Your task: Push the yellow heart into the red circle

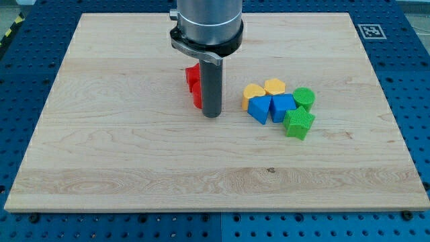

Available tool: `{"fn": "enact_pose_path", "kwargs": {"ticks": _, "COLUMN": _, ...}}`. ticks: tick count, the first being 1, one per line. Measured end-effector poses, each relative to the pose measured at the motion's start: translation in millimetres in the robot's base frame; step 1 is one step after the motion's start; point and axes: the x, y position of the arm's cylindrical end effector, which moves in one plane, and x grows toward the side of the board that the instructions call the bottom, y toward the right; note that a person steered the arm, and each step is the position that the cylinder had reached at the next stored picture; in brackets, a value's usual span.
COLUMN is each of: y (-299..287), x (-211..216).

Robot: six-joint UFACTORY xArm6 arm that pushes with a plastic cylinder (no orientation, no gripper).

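Observation:
The yellow heart (253, 92) lies right of the board's middle, at the left end of a tight cluster of blocks. My tip (211, 115) rests on the board about a block's width to the heart's left. Two red blocks sit just left of and behind the rod, an upper one (192, 74) and a lower one (197, 99). The rod hides part of each, so I cannot tell which of them is the circle. My tip touches or nearly touches the lower red block.
The cluster also holds a yellow pentagon-like block (274, 86), a blue triangle-like block (258, 109), a second blue block (282, 106), a green round block (304, 97) and a green star-like block (298, 124). The wooden board (134, 168) lies on a blue perforated table.

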Motion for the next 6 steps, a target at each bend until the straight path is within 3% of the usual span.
{"fn": "enact_pose_path", "kwargs": {"ticks": 6, "y": 58, "x": 14}}
